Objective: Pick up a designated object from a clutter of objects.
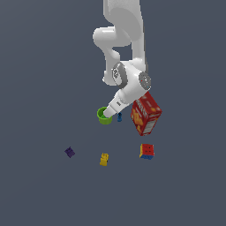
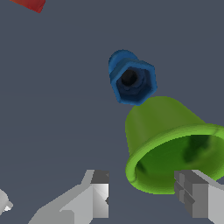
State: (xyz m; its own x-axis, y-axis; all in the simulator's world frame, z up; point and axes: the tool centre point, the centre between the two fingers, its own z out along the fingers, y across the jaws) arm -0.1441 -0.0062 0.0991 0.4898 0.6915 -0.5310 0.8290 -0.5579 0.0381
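The fingers [image 2: 96, 197] straddle the green cup's [image 2: 170, 140] rim, with the blue piece [image 2: 131, 83] just beside it.

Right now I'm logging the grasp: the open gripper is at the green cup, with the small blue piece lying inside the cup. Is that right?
Not quite. The open gripper is at the green cup, but the small blue piece lies outside the cup, just beside its wall. The wrist view shows it; the cup's visible inside looks empty.

The cup [image 1: 104, 116] sits at the jaws, partly between them; the hex piece [image 2: 132, 80] lies just beyond, the box [image 1: 146, 113] farther off.
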